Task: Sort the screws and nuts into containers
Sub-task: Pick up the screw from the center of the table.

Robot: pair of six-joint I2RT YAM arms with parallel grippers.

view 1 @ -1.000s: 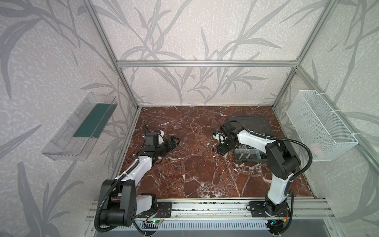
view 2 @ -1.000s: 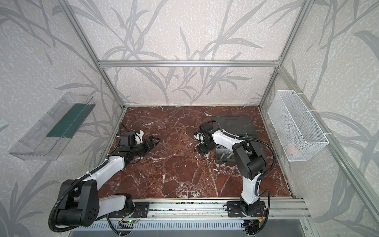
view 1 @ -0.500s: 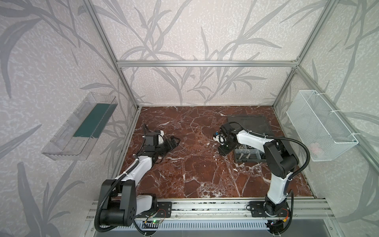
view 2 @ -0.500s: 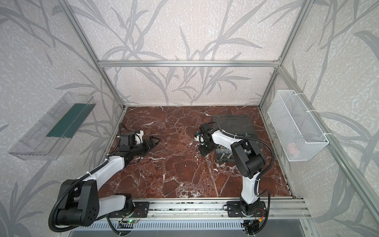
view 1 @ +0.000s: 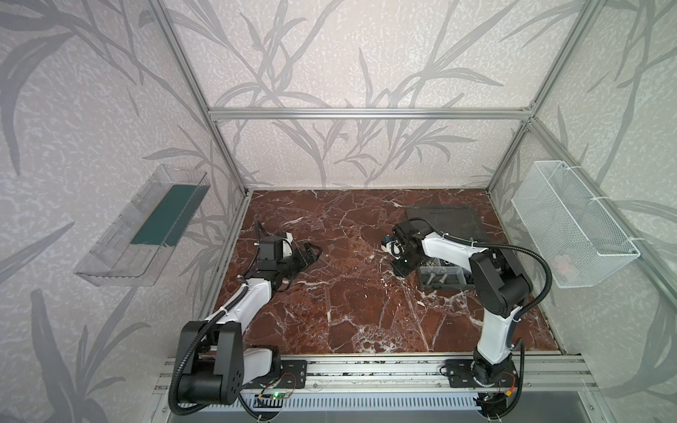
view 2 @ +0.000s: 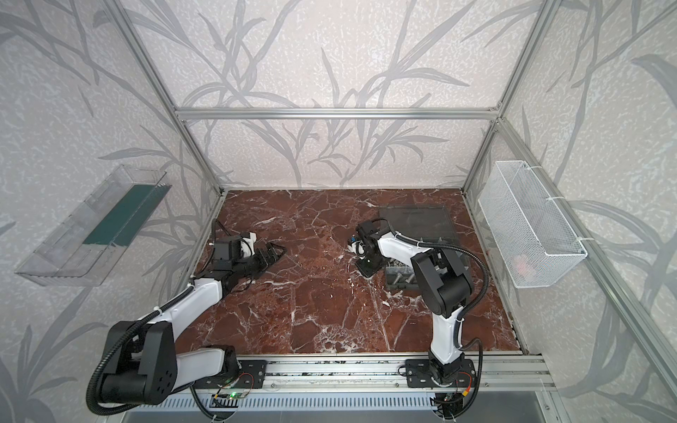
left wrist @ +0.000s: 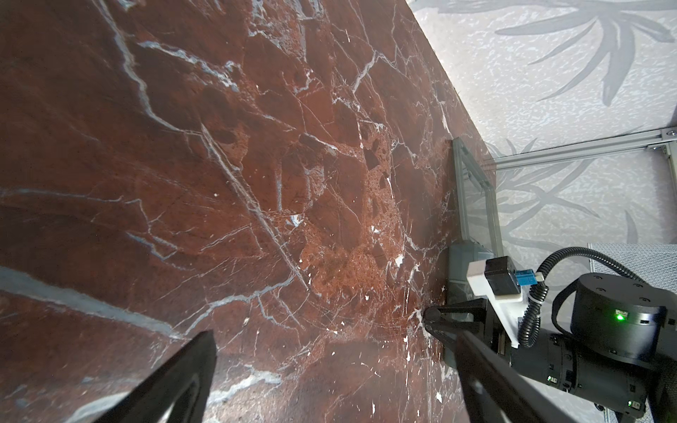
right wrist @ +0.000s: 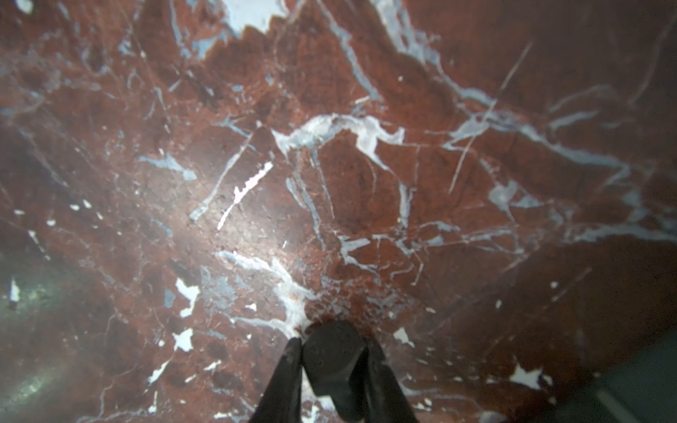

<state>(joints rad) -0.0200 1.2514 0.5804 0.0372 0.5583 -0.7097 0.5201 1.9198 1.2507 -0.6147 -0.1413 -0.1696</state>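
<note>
**Black screw [right wrist: 331, 357] pinched beside the box [view 1: 445, 285]**

In both top views our right hand [view 1: 400, 270] is low at the table [view 1: 348, 311], just beside it. Left wrist: left hand [left wrist: 335, 342] apart, empty. Right wrist: right hand clamped on the screw. Pickup step, we judge; next, lift it into a compartment.

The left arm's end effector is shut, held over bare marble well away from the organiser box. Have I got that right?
Not quite: the left end effector is open, not shut. The left wrist view shows its two fingers spread wide over the marble. The rest holds: it is well away from the organiser box.
</note>
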